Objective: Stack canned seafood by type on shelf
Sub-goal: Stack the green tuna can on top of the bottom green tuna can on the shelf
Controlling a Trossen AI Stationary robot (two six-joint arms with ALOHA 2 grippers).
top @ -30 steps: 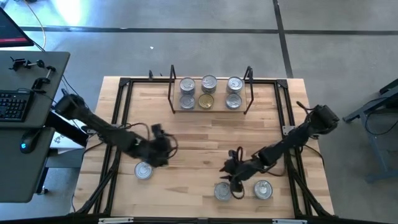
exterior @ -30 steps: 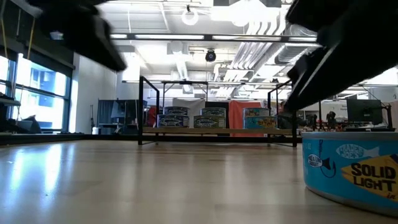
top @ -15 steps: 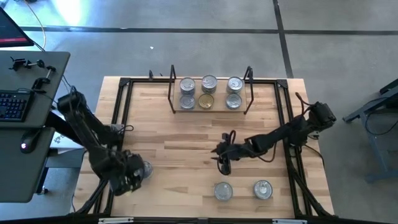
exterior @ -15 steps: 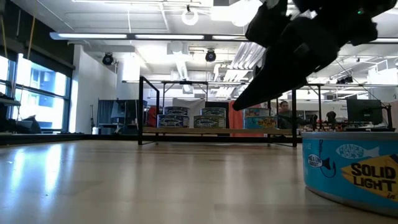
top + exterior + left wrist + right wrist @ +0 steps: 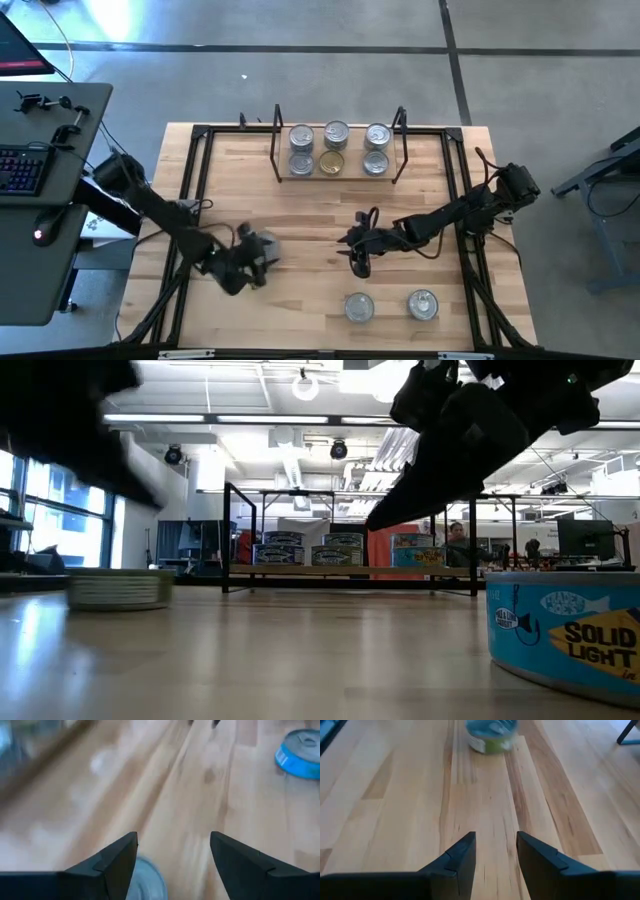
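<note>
Both my grippers hang over the light-wood surface [image 5: 300, 215], empty.

My left fingers [image 5: 115, 865] are spread beside a short silver-lidded round tin [image 5: 266, 246]. My right fingers [image 5: 465, 857] are parted mid-surface. Six tins sit on the low wire-ended wooden shelf [image 5: 338, 176]; two lie near the front edge.

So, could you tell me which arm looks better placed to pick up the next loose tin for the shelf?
Probably the left. Its open end effector hangs right at a silver-lidded tin, which shows between its fingers. The right end effector, also open, sits over bare wood, short of the two front tins.
</note>
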